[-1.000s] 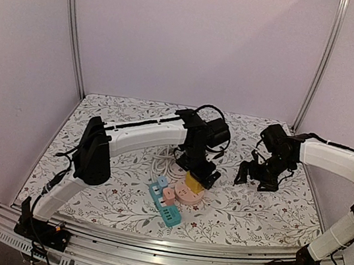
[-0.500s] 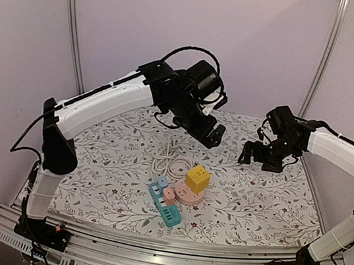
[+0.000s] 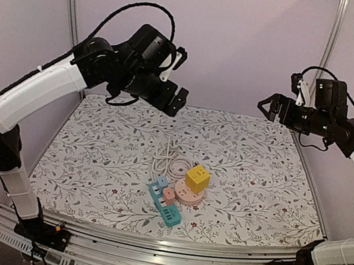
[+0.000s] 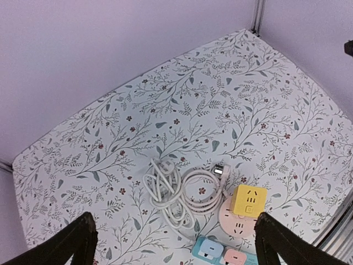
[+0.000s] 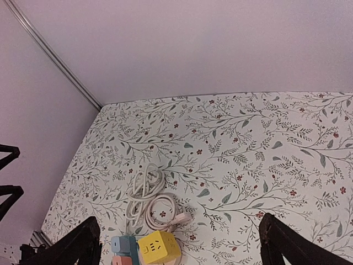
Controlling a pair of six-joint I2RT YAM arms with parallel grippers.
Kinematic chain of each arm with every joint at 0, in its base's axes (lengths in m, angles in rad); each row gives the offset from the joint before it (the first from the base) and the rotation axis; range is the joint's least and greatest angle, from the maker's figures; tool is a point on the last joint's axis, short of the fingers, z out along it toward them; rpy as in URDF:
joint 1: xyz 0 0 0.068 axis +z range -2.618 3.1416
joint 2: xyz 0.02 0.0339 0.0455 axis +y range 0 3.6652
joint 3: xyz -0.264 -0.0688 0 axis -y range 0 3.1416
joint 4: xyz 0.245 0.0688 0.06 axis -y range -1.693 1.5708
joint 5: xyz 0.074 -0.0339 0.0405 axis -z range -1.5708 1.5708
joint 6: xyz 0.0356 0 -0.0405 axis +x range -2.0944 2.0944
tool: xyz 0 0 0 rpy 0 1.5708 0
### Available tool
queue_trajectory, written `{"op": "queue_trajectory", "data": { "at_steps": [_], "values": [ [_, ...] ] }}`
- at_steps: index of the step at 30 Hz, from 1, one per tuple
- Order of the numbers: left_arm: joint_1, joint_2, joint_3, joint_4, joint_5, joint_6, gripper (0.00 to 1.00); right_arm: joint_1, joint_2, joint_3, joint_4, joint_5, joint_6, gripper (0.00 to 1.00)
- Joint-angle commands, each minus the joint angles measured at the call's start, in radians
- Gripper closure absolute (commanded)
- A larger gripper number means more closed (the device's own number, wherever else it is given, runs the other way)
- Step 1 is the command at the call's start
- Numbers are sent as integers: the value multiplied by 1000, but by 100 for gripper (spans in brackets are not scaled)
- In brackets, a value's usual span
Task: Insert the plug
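top external: floral counter (image 3: 93, 160) under both raised arms; left fingers (image 4: 77, 243) and right fingers (image 5: 287, 243) spread wide, empty. coiled white cable (image 4: 171, 190) lies mid-counter, its plug (image 4: 220, 169) unplugged just beside the yellow cube socket (image 4: 248, 200).

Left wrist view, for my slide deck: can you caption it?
Open left gripper above floral table; white plug lies loose near the yellow cube socket.
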Motion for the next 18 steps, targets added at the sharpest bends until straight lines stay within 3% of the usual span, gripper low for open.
{"op": "queue_trajectory", "data": {
  "at_steps": [1,10,18],
  "values": [
    [12,-126,-116,83,-179,0,1,0,-123,-102,188,11,-18,1],
    [14,-482,-552,293,-287,-62,0,1,-246,-209,267,125,5,1],
    [14,-617,-639,239,-312,-162,1,1,-234,-230,276,100,30,1]
  ]
}}
